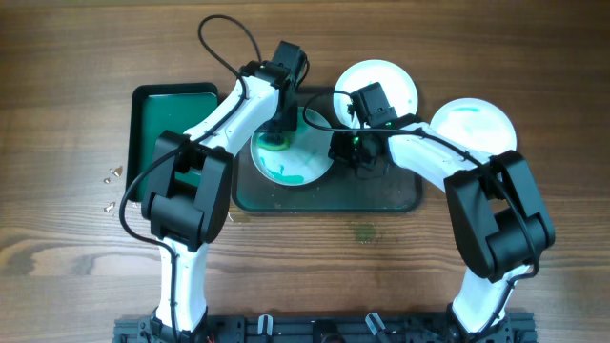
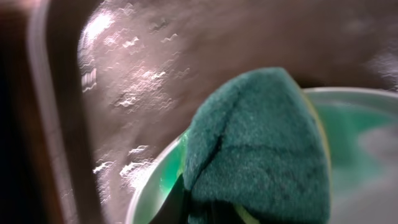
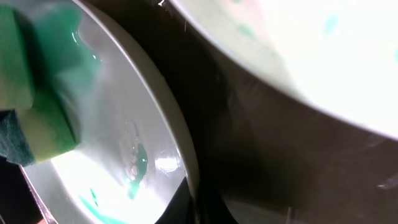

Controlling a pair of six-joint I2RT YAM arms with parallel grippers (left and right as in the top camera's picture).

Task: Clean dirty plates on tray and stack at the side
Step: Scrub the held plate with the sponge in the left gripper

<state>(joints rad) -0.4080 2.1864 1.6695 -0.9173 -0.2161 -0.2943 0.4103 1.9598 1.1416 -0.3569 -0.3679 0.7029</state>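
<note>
A white plate (image 1: 295, 164) smeared with teal lies in the left part of the dark tray (image 1: 391, 198). My left gripper (image 1: 276, 133) is shut on a green sponge (image 2: 261, 143) and presses it on that plate's left part. My right gripper (image 1: 348, 152) is shut on the same plate's right rim (image 3: 180, 155), one finger inside and one outside. In the right wrist view the sponge (image 3: 37, 118) sits on the wet, streaked plate. A second plate (image 1: 381, 84) lies at the tray's far edge. A third plate (image 1: 475, 124) rests on the table to the right.
A smaller bright green tray (image 1: 176, 133) stands left of the dark tray, partly under my left arm. Small bits of debris (image 1: 112, 174) lie on the wood at the left. A faint stain (image 1: 365, 232) marks the table in front of the tray.
</note>
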